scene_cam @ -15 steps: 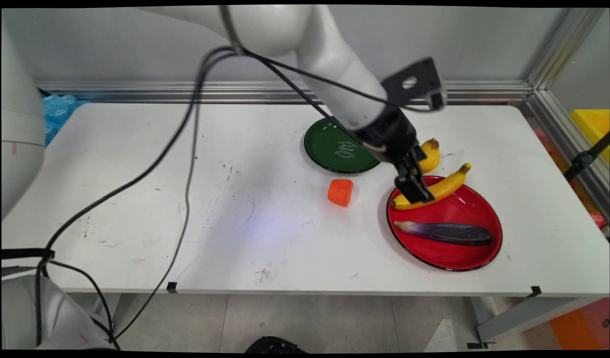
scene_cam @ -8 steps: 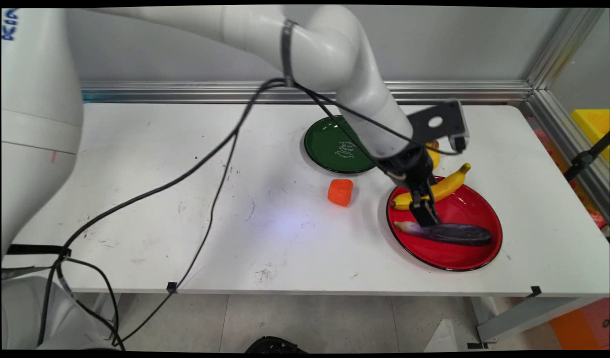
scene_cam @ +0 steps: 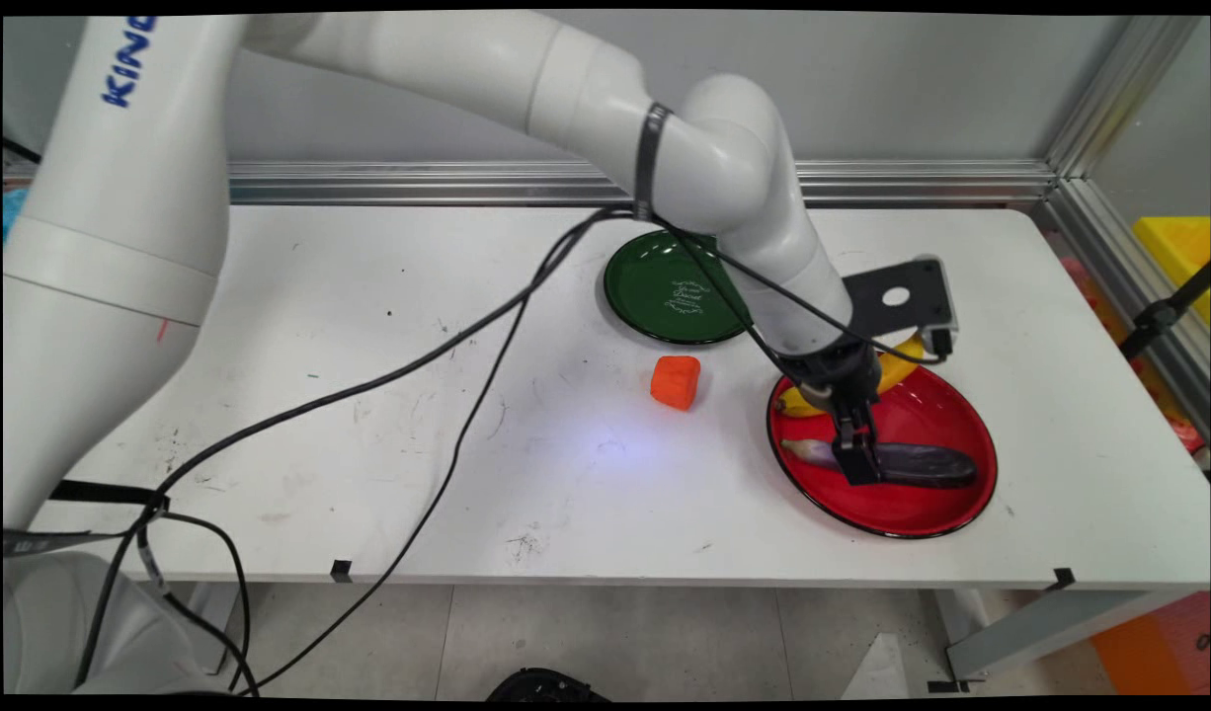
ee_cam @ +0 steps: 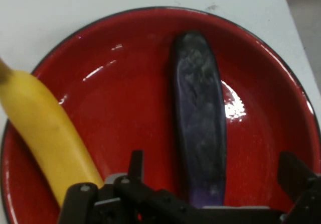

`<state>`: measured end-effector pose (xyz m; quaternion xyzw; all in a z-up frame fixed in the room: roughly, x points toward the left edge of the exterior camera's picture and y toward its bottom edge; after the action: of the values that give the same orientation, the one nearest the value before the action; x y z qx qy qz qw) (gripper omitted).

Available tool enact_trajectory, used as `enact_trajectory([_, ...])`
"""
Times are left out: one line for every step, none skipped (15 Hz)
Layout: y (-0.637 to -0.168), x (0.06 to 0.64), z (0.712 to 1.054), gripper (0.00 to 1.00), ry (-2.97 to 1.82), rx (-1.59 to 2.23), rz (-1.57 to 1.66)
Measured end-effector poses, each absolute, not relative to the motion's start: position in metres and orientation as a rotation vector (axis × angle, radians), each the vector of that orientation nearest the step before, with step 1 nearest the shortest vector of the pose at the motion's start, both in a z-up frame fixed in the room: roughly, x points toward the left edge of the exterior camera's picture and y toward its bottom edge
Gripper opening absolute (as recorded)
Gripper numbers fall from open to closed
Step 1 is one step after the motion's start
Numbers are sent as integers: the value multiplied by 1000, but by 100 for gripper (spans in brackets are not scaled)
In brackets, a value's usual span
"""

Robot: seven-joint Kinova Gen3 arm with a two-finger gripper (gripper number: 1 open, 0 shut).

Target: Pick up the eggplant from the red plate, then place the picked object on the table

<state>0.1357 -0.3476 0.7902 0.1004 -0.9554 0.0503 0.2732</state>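
A dark purple eggplant (scene_cam: 922, 464) (ee_cam: 198, 113) lies in a red plate (scene_cam: 922, 515) (ee_cam: 135, 73) at the table's right. Beside it in the same plate is a yellow banana (scene_cam: 899, 369) (ee_cam: 45, 128), partly hidden by the wrist in the main view. My gripper (scene_cam: 855, 460) (ee_cam: 213, 159) is down at the eggplant's stem end. It is open, with one finger on each side of the eggplant and nothing gripped.
An orange cube (scene_cam: 676, 382) sits on the table left of the red plate. A green plate (scene_cam: 665, 288) lies behind it, partly covered by the arm. Black cables hang from the arm across the table's middle.
The gripper has moved from over the banana forward and down to the eggplant's stem end. The banana, eggplant and cube have not shifted.
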Motion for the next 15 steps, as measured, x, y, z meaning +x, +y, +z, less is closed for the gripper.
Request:
enact_trajectory([-349,132,786,100,-2576,267,133])
enact_trajectory([-350,130,784,100,-2580,265,131])
enact_trajectory([-351,128,780,100,-2586,263,129])
enact_trajectory([-352,125,777,100,-2591,258,127])
enact_trajectory([-353,122,773,100,-2596,254,125])
enact_trajectory([-354,120,771,100,-2598,250,125])
enact_trajectory([-355,118,770,0,-2600,247,124])
enact_trajectory([-356,117,768,0,-2602,243,125])
enact_trajectory([-357,115,766,0,-2605,238,126])
enact_trajectory([-358,113,765,0,-2607,233,126])
enact_trajectory([-358,113,765,0,-2608,228,125])
enact_trajectory([-359,112,764,0,-2609,220,126])
enact_trajectory([-359,112,765,0,-2610,216,126])
enact_trajectory([-359,112,765,0,-2610,209,128])
enact_trajectory([-359,112,767,0,-2610,200,130])
